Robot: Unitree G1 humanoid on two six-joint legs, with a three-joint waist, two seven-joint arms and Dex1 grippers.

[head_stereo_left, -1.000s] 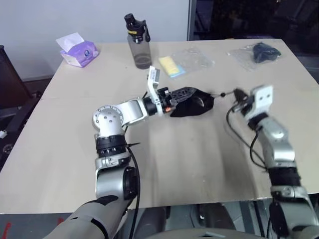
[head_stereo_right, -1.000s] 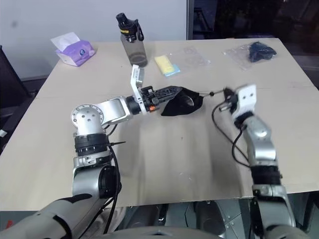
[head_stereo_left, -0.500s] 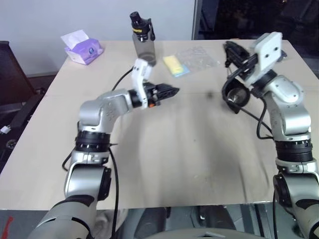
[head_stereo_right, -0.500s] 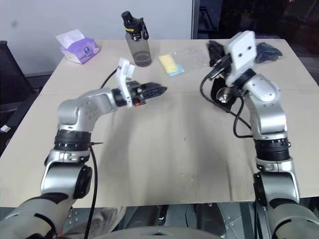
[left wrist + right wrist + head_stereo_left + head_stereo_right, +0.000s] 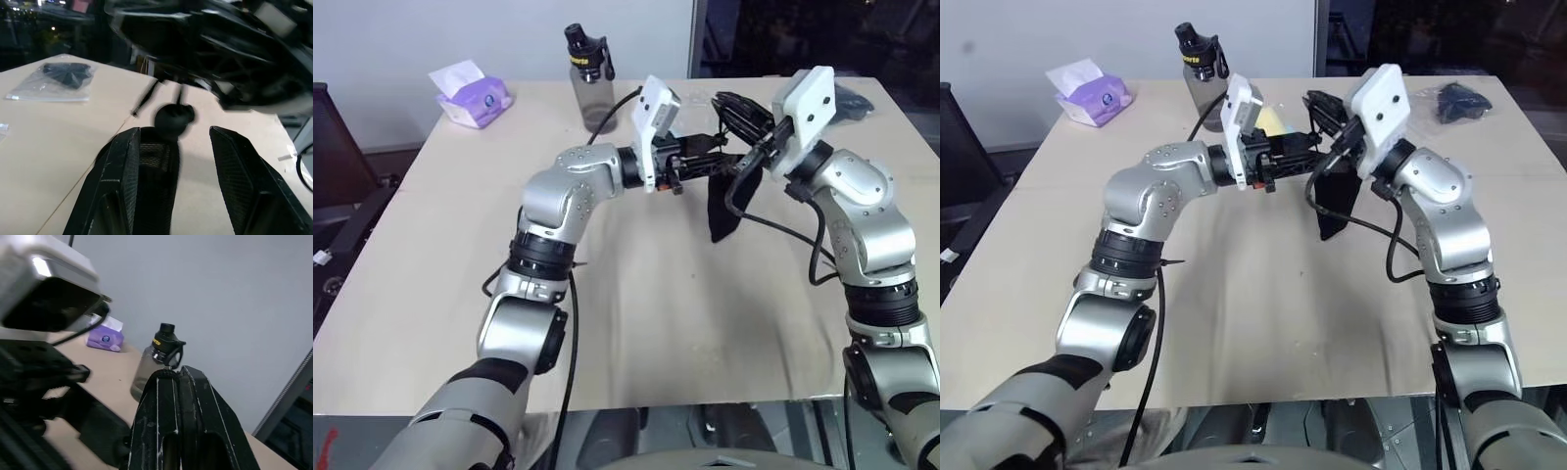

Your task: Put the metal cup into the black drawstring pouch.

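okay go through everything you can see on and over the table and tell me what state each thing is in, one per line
black drawstring pouch: lifted off the table, hanging below the two grippers.
right gripper: shut, holding the pouch up by its top.
left gripper: open, at the pouch's cord bead.
water bottle: upright, black cap on.
tissue pack: a tissue sticking out.
clear plastic bag: flat on the table, dark object inside.
metal cup: cannot tell.

pouch (image 5: 724,201): black | bottle (image 5: 589,86): grey, black cap | tissue pack (image 5: 470,95): purple, white

Lab or office; bare worktable (image 5: 431,245); plain wall (image 5: 460,29); dark window (image 5: 803,34)
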